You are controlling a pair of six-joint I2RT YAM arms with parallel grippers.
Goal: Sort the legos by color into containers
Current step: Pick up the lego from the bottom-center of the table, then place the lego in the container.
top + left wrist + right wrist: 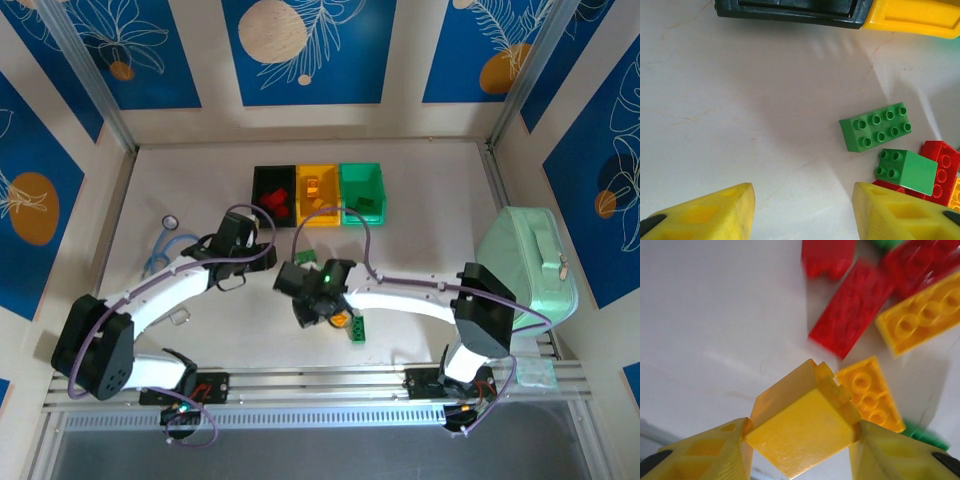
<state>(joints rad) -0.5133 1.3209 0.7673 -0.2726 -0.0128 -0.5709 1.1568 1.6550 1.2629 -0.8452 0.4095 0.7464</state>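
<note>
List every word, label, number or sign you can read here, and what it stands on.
No readable text anywhere.
Green lego and held yellow lego: any embossing too small or blurred to read.
Wall panels: leaf and circle drawings, no letters.
Mint-green case: no legible label.

White-and-black left arm (160, 290) reaches forward from its base; its yellow-fingered left gripper (802, 205) points down at the table, jaws apart, holding nothing; right arm (410, 295) stretches leftward; right gripper (801, 446) pinches a yellow plastic brick (800, 427) between both fingers.
</note>
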